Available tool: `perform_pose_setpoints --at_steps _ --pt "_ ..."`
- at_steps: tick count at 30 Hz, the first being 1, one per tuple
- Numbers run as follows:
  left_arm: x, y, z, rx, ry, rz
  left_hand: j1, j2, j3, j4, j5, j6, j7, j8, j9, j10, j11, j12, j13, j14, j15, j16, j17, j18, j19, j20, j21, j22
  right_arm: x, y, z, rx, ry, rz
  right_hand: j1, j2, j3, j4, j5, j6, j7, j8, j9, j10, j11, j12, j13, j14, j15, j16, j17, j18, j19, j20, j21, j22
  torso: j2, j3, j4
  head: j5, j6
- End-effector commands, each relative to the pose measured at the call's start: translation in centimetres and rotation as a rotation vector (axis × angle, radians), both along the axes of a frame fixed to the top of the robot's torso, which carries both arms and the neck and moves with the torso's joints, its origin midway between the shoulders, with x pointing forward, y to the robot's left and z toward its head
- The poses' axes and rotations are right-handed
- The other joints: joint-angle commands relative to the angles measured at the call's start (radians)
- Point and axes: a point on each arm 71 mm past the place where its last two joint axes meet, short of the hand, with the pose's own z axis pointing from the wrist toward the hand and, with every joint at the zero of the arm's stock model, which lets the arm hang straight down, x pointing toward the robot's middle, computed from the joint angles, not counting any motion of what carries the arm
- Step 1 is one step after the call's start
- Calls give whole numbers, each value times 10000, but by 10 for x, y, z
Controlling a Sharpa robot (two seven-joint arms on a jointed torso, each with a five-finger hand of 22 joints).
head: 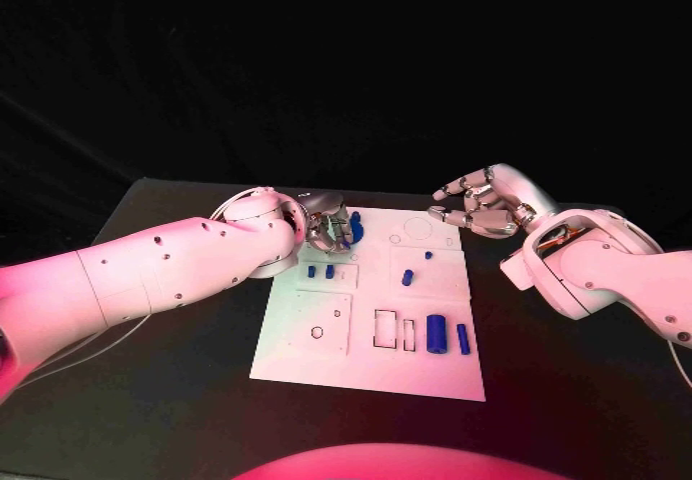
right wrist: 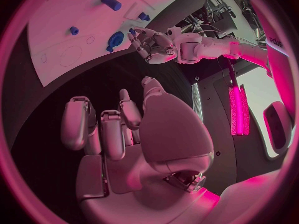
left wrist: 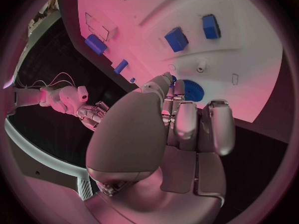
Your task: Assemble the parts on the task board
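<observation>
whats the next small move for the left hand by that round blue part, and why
Probably a slight move of the left hand to the left, away from the round blue part, which stays on the board. Its fingertips hover right at that toothed disc near the far edge of the white board, but whether they already touch it cannot be told. The right hand hangs off the board's far right corner, holding nothing.
</observation>
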Motion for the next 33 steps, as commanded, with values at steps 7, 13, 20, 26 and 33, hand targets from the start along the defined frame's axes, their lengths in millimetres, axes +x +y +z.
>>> perform_pose_setpoints --at_steps 7,13,20,26,33 --pt "-2 19 11 -202 -80 378 -149 -69 112 -9 49 101 6 -52 -22 126 2 -89 -9 -12 35 -57 -50 -201 30 8 52 996 0 0 -1 -125 33 94 25 101 -18 -18 35 24 -25 32 -13 36 -9 45 8 626 -48 -52 804 79 -30 -16 -45 356 19 9 -11 60 7" --pt "1 30 10 -77 -54 596 -206 -103 128 -3 46 127 -1 -66 -33 159 -2 -122 -8 -14 35 -62 -68 -196 16 11 37 981 0 0 -1 -131 36 90 25 101 -18 -18 35 24 -25 32 -13 36 -9 45 8 626 -48 -52 804 79 -30 -16 -45 356 18 4 -5 55 -55" --pt "3 35 6 40 86 699 -227 -138 138 -13 44 140 -13 -76 -41 179 -8 -143 -6 -11 32 -51 -53 -192 7 12 28 972 0 0 -1 -106 -11 102 28 108 -15 -20 46 33 -28 38 -13 41 -12 48 8 626 -50 -54 802 79 -29 -17 -48 356 23 5 -27 19 -88" --pt "4 38 4 112 227 747 -244 -156 143 -16 43 147 -17 -82 -45 191 -11 -154 -5 -12 30 -49 -53 -191 3 12 24 969 0 0 -1 -94 -27 94 36 113 -10 -24 53 35 -30 40 -13 41 -14 47 5 625 -52 -55 800 79 -27 -18 -47 358 22 6 -21 14 -83" --pt "4 37 0 216 440 736 -266 -164 150 -12 43 151 -17 -90 -50 199 -11 -167 -5 -14 29 -51 -60 -188 -5 12 15 960 0 1 -1 -75 -56 87 38 115 -9 -25 55 36 -30 41 -13 41 -14 46 4 625 -52 -56 799 79 -26 -18 -47 358 28 6 -23 18 -97"
